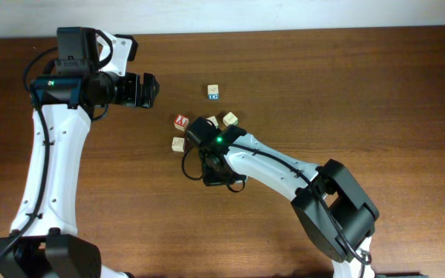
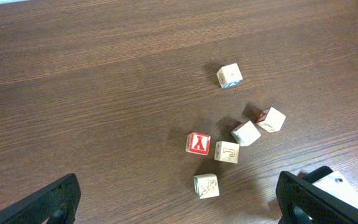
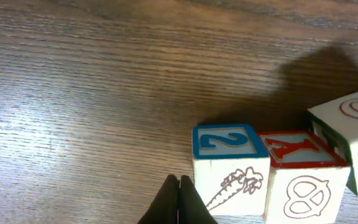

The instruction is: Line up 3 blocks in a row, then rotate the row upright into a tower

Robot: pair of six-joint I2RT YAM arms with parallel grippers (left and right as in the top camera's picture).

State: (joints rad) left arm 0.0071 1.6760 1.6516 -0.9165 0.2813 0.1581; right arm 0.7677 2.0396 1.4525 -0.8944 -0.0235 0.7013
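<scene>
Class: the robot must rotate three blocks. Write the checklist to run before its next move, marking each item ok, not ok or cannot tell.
1. Right gripper open for a grasp: not ok, shut and empty.
2. Left gripper away from the pale wooden cubes: ok, open, off to the side.
3. Space around the blue-topped wooden cube marked 2: not ok, it sits against the red-topped wooden cube.
4. Nothing stacked on the brown wooden table: ok.
5. Which cubes are already rotated: cannot tell.
</scene>
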